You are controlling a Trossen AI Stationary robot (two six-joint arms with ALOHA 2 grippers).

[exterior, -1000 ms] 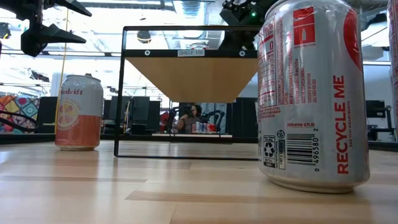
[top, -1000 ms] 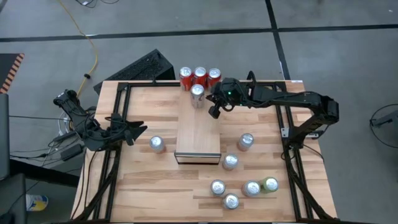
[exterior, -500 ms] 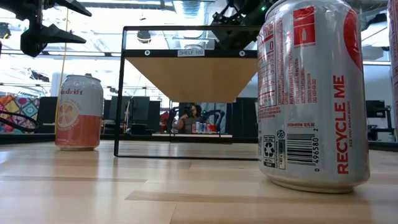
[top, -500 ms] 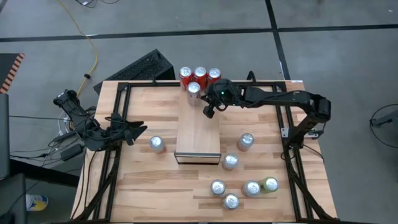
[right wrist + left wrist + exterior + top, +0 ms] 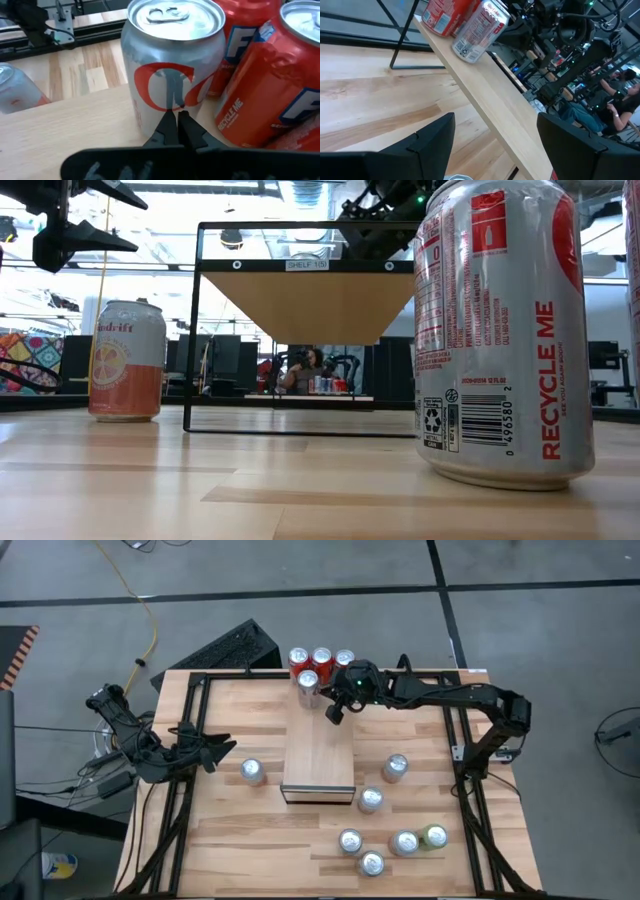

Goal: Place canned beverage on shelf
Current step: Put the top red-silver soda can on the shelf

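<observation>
Silver with a red logo, the can (image 5: 307,679) stands upright at the far end of the shelf (image 5: 318,755), toward twelve o'clock on the table (image 5: 230,830), close against three red cans (image 5: 321,659) lined up behind it. The right claw (image 5: 335,712) sits on the can's four o'clock side with its fingers (image 5: 176,131) pinched fully together and empty — in the right wrist view their tips rest against the can's wall low down, so I read this as a nudge into line, not a grasp. Thin aluminium like that should be stiff enough if the can is full, but smooth and quick to slide on the shelf's light wood; a squeeze belongs across the middle of the body, never at the rim, and a push set too high could tip it into its red neighbours.

Out at nine o'clock the left claw (image 5: 213,750) waits above the table edge, fingers spread and holding nothing. Loose silver cans (image 5: 252,771) dot the pale butcher-block boards, mostly toward five o'clock. Around the table lies grey concrete floor with a yellow cable (image 5: 148,625) trailing across it — further back, a person (image 5: 303,372) sits among workbenches.
</observation>
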